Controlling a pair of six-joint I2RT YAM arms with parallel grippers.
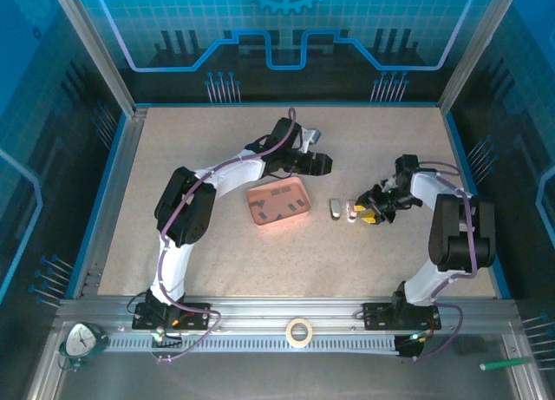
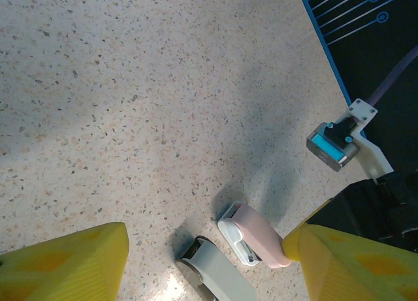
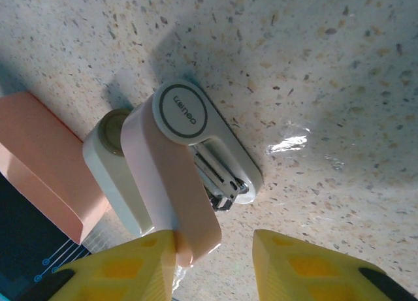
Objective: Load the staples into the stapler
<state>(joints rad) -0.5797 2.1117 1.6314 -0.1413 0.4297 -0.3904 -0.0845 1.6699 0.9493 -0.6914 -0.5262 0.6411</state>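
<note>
Yellow fingers of the right hand sit lowest in the right wrist view. They are parted, and one touches the pink lid of the stapler (it lies on its side on the surface). In the left wrist view, the left hand stands wide apart above that pink stapler and a grey stapler. From above, the staples lie in the salmon tray, just beside both staplers.
</note>
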